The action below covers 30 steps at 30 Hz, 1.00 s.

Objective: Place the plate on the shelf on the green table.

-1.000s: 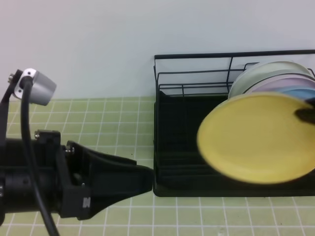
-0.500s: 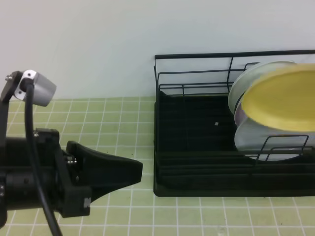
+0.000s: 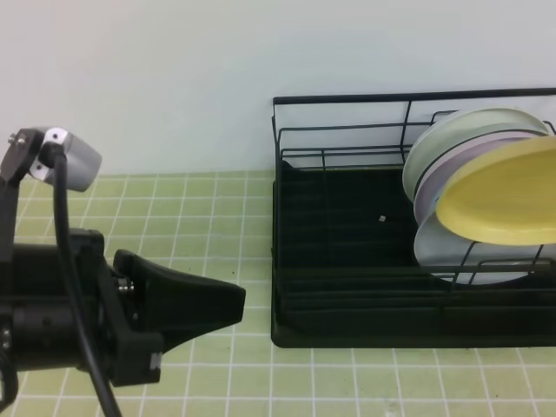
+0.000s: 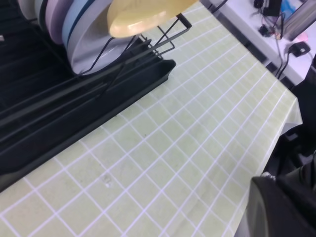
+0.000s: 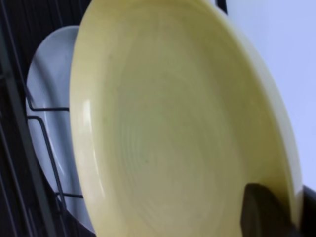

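Note:
The pale-yellow plate point(image 3: 508, 195) hangs tilted over the right end of the black wire shelf point(image 3: 347, 287), in front of the plates stacked there. In the right wrist view the plate point(image 5: 163, 128) fills the frame and one dark finger point(image 5: 269, 212) of my right gripper sits on its lower rim. The gripper is shut on the plate and is out of the high view. The plate's rim also shows in the left wrist view point(image 4: 148, 12). My left gripper point(image 3: 234, 302) is shut and empty, low over the green table point(image 3: 217, 208), left of the shelf.
A white plate point(image 3: 447, 130), a lilac plate point(image 3: 473, 148) and a grey plate point(image 3: 443, 248) stand in the shelf's right end. The shelf's left part point(image 3: 339, 226) holds nothing. The table's edge point(image 4: 276, 98) and a bench with cables lie beyond.
The yellow plate rose from in front of the shelf, moved right, and now tilts lower against the stacked plates. My left gripper drew back slightly to the left.

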Tool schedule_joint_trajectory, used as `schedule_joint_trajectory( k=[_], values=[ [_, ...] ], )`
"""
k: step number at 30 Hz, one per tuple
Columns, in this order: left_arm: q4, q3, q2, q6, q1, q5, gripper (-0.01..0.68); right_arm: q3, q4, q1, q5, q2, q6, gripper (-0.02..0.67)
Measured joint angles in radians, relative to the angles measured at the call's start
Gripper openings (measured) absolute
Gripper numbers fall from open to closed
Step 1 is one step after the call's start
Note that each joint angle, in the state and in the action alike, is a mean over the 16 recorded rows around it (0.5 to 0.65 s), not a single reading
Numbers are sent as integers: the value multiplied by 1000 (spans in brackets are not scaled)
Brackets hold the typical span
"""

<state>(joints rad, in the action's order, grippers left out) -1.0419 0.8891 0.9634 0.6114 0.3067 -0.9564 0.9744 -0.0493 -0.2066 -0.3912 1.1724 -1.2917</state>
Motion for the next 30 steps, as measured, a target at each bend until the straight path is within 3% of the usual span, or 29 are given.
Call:
schedule_joint_trajectory(
  k=[21, 30],
  values=[
    [37, 0, 0, 4, 0, -6, -1, -169, -2, -1, 183, 18, -19, 82],
    [27, 0, 0, 3, 0, -29, -1, -172, -8, -1, 226, 18, 49, 217]
  ],
)
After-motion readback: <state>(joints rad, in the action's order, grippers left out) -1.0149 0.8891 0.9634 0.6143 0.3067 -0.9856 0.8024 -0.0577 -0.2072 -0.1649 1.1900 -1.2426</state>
